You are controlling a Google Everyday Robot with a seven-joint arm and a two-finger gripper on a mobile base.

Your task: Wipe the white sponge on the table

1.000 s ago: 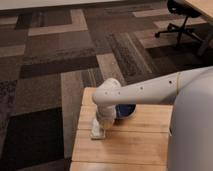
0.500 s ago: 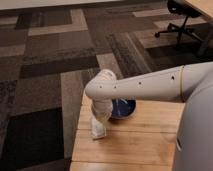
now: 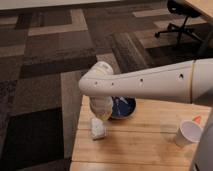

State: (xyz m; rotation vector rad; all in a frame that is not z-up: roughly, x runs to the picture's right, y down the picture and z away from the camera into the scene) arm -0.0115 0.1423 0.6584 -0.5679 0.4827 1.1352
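Observation:
The white sponge lies on the light wooden table near its left edge. My gripper points down from the bent wrist of the white arm. Its tip sits well above the sponge and does not touch it. The arm reaches in from the right and crosses above the table's far edge.
A blue bowl stands just right of the gripper, partly covered by the arm. A white paper cup sits at the right, with a small orange thing behind it. Patterned carpet surrounds the table. An office chair stands far right.
The arm's wrist has risen and shifted slightly left, now covering less of the bowl. The sponge stays at about the same spot on the table.

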